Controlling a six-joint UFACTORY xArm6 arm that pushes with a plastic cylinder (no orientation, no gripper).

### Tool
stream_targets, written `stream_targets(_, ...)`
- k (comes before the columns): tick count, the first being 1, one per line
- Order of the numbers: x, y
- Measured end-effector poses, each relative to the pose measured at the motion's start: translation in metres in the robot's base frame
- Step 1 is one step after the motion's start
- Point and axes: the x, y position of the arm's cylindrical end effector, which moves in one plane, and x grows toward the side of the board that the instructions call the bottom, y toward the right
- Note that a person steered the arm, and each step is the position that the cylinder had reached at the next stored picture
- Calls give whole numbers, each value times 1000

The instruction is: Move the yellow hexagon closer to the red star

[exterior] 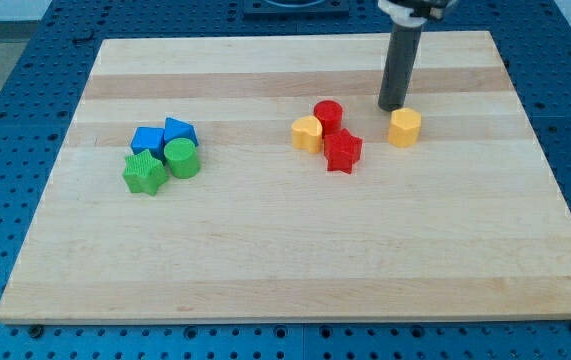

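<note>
Yellow hexagon [404, 128] sits right of red star [342, 151], apart; looks light, rigid, slides easily; my tip [393, 108], gripperless, holding nothing, just above-left—should push its right face

The only part of the robot that shows is its rod [399, 65], a straight, smooth cylinder of dark grey, almost black, with a matte finish and a faint lighter sheen along one side. It keeps the same width along its length and ends in a flat, blunt tip [392, 107]. At the view's top it joins a wider fitting of white and black parts, cut off by the frame edge.
</note>
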Motion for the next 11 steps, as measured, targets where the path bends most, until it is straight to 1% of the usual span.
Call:
stream_targets(1, -18, 36)
stream_targets(2, 2, 97)
stream_targets(3, 51, 112)
stream_targets(4, 78, 93)
stream_targets(5, 78, 71)
stream_targets(7, 54, 64)
stream_targets(8, 45, 49)
stream_targets(10, 47, -9)
stream_targets(11, 49, -12)
